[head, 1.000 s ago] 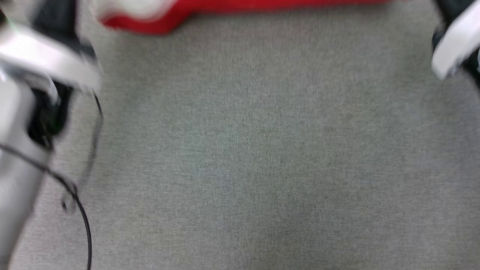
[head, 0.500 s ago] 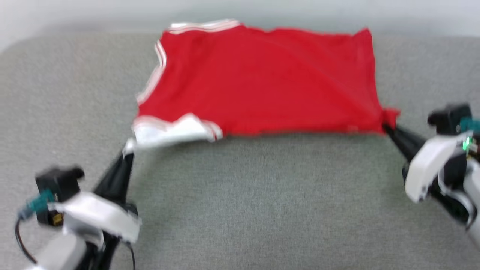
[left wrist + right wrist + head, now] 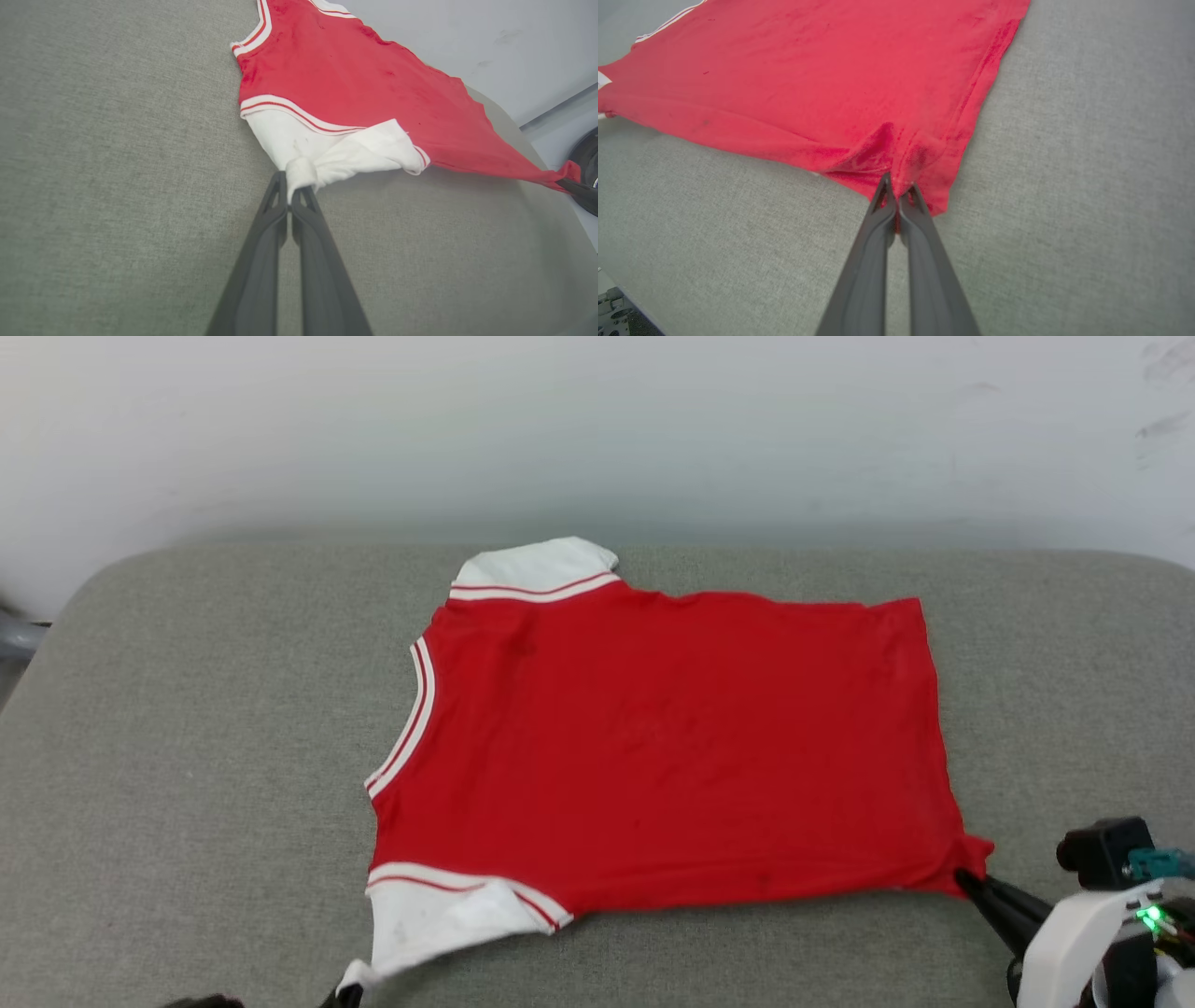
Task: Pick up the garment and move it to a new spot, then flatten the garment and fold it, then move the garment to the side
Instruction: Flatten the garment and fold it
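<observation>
Two pincers hold the garment (image 3: 672, 747), which lies spread on the grey fabric-covered table (image 3: 187, 756) with its plain red side up. The left pincer (image 3: 289, 179) has its jaws pressed together on a bunched tip of the near white sleeve (image 3: 439, 915), at the garment's near left corner. The right pincer (image 3: 899, 186) has its jaws pressed together on the near right corner of the hem (image 3: 934, 737), where the red cloth puckers into a small fold. The near edge runs almost straight between the two grip points. The neckline trim (image 3: 406, 728) faces the robot's left and the hem faces its right. The far sleeve (image 3: 537, 565) lies close to the table's back edge, below the pale wall (image 3: 597, 429). Bare table surface lies wide open to the left of the neckline, in a narrower band to the right of the hem, and along the strip in front of the near edge.
</observation>
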### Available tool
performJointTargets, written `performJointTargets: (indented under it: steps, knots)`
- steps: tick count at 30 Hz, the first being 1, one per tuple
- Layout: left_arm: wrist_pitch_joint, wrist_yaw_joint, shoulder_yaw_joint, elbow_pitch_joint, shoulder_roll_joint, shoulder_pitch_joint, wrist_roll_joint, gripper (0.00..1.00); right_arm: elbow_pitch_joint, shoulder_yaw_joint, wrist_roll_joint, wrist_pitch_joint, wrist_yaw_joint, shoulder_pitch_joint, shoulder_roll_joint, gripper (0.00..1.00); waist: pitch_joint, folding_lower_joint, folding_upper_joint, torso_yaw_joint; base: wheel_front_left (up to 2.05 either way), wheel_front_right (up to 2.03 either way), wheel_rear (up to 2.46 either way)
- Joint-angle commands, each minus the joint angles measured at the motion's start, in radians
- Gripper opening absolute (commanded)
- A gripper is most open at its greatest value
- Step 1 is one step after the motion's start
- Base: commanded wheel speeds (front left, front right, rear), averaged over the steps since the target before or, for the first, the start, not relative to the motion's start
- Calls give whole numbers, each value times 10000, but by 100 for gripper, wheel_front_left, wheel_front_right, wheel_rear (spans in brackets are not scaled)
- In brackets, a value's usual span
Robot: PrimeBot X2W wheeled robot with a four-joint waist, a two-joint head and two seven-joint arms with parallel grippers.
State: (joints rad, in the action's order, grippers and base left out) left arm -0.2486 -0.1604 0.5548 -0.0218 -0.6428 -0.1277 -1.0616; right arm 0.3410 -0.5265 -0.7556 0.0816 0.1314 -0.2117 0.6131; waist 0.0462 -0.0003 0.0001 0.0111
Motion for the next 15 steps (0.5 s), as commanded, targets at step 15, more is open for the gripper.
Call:
performJointTargets:
  steps: [15]
  knots:
    - [310,-189,437,-578,-70,-1709,-600,0,-1411,1797,323,673,-15,3273,-75,0,-705,3,-1,208,0,0,0]
